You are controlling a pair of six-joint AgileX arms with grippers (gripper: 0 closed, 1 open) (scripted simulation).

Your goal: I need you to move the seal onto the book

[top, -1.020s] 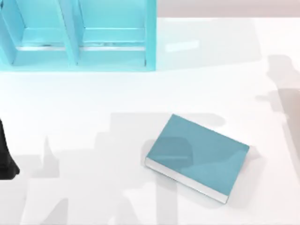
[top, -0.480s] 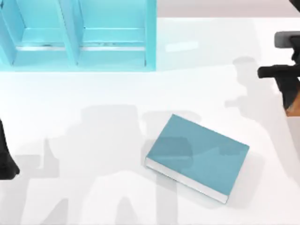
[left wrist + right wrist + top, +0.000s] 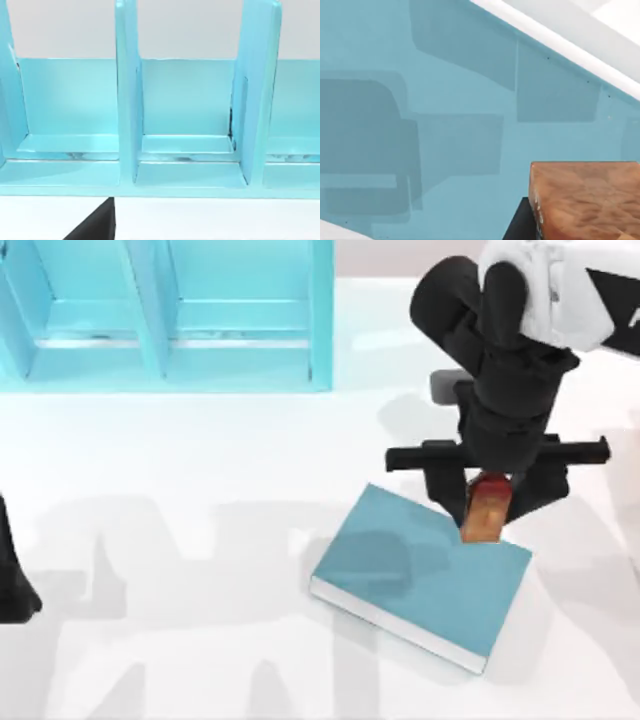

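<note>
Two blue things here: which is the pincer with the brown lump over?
The flat teal book lying mid-table, not the compartmented shelf at the table's back.

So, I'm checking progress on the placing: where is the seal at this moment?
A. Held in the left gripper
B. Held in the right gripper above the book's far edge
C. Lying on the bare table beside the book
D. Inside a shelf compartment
B: the right gripper clamps the seal over the book, near its far edge.

A light-blue shelf unit (image 3: 170, 315) with compartments stands at the white table's (image 3: 200, 460) far left.
</note>
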